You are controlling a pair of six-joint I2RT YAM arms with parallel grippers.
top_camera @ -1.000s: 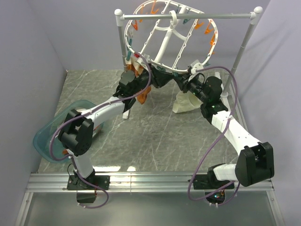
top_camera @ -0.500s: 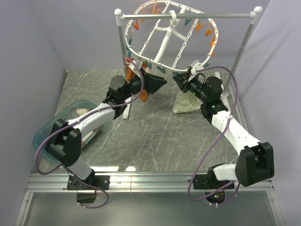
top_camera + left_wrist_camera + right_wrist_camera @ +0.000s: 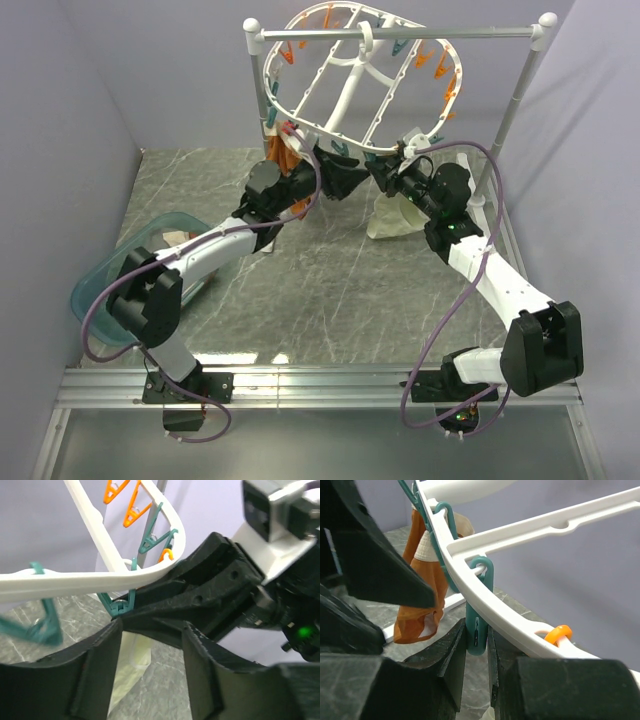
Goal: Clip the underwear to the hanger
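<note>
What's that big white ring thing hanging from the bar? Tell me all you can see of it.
The hanger is a large oval ring of white plastic with curved cross struts, tilted, its centre hook over the stand's rail. Orange and teal clips dangle around its rim; one holds an orange-brown garment. The right pincer is closed on a teal clip at the lower rim; the left pincer stands open just beneath.
</note>
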